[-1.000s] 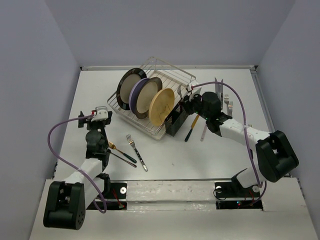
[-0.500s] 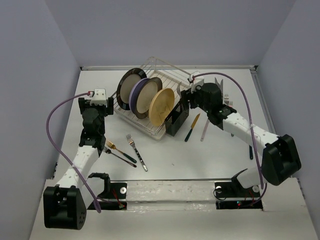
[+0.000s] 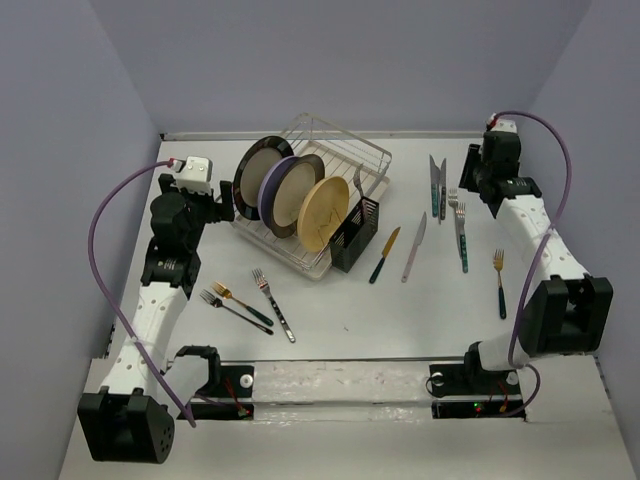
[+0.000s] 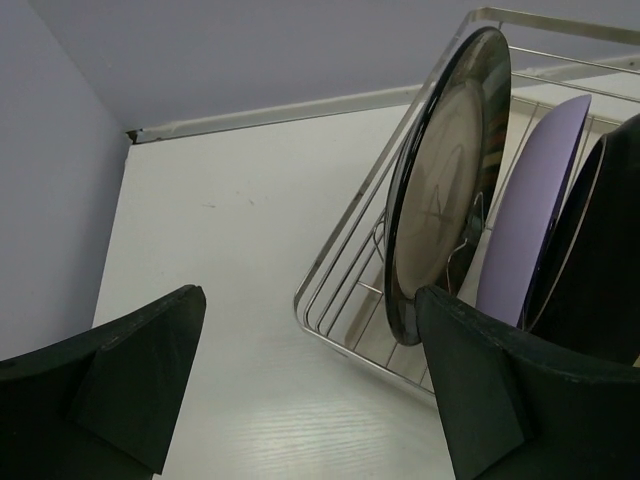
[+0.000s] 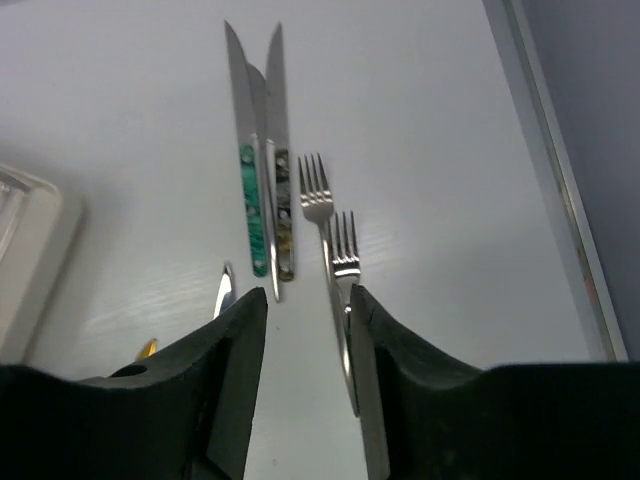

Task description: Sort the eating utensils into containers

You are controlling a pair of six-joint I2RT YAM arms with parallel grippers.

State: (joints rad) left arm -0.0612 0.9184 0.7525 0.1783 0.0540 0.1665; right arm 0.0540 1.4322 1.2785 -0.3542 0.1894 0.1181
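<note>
Evidently lining up a pick, the right gripper (image 5: pixel 307 297) hovered, jaws parted and empty, over forks (image 5: pixel 316 190) at two o'clock, while the left gripper (image 4: pixel 310 295) idled, jaws wide.

Pictured toward 12 o'clock on the white table (image 3: pixel 335 318): silver wire dish rack (image 3: pixel 340 152) on a pale drip tray (image 3: pixel 313 266). Standing on edge inside, from 10 o'clock to 4 o'clock: black-rimmed plate (image 3: pixel 258 172), lavender plate (image 3: pixel 267 196), dark-rimmed cream plate (image 3: pixel 300 192), tan plate (image 3: pixel 325 215).
</note>
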